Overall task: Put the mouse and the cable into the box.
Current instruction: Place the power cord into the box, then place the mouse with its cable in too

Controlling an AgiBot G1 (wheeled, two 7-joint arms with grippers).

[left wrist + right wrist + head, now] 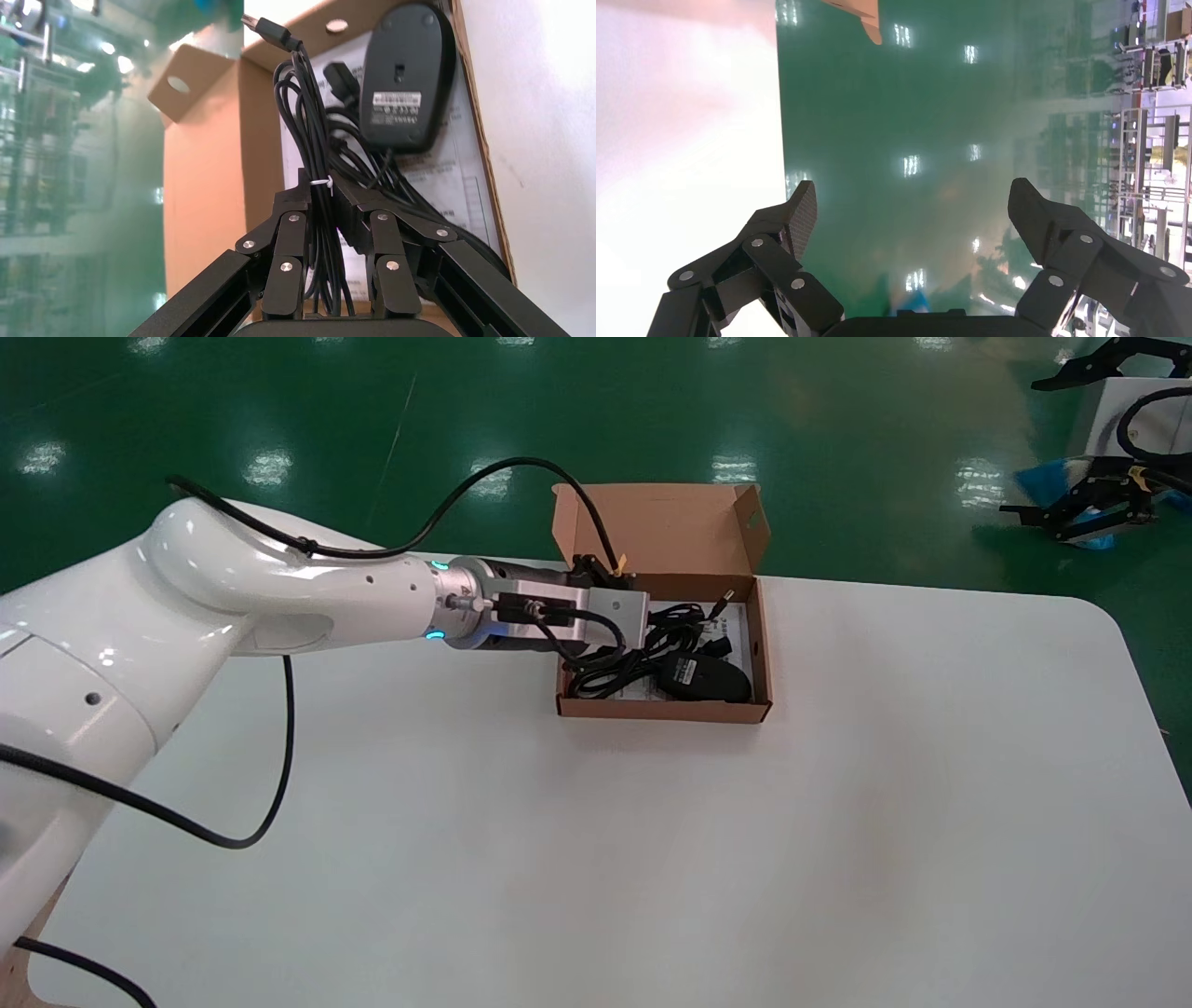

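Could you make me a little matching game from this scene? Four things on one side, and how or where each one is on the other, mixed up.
Things:
1. black computer mouse
2. bundled black cable
3. brown cardboard box
4. right pincer

States:
A. lid flap standing open
B. wide open, holding nothing
C. clamped in the left pincer
D. lying underside up inside the box

Pairs: 1-D, 2-C, 3-A, 4-B.

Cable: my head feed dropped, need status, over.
Left gripper shut on cable, over box. Mouse in box, underside up. Right gripper open, idle off table. Nothing blocking.
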